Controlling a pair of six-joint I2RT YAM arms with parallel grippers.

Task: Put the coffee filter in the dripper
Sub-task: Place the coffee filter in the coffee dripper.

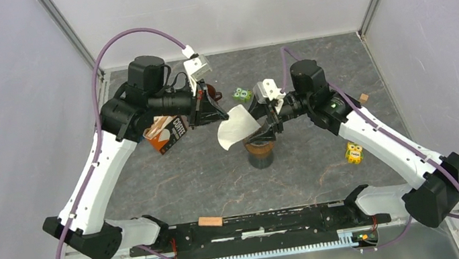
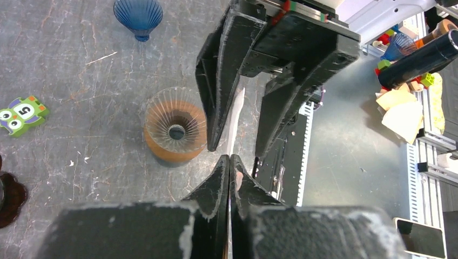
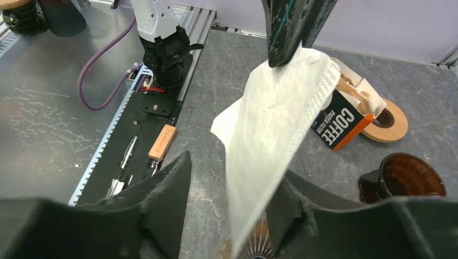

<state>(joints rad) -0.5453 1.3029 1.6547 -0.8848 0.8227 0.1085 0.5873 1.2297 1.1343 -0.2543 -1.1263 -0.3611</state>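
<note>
Above ribbed glass dripper (image 1: 260,153), left pincer (image 1: 218,113) clenched on white paper cone filter (image 1: 237,129); right pincer (image 1: 266,121) released, jaws astride it. Rec.: centre tip over dripper, lower w/o creasing.

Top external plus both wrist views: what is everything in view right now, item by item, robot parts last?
dripper: one, amber ribbed, centre
coffee filter: one, white, hanging above the dripper
coffee filter box: one, black and orange, left of centre
wooden ring: one, tan, beside the box
dark dripper: one, brown, near the wooden ring
fluted glass: one, blue, top of left wrist view
green block: one, green, behind the dripper
yellow block: one, yellow, right side
small cube: one, tan, far right
tan block: one, tan, near edge
left end effector: one, black, shut on the coffee filter
right end effector: one, black, open, fingers either side of the filter
</note>
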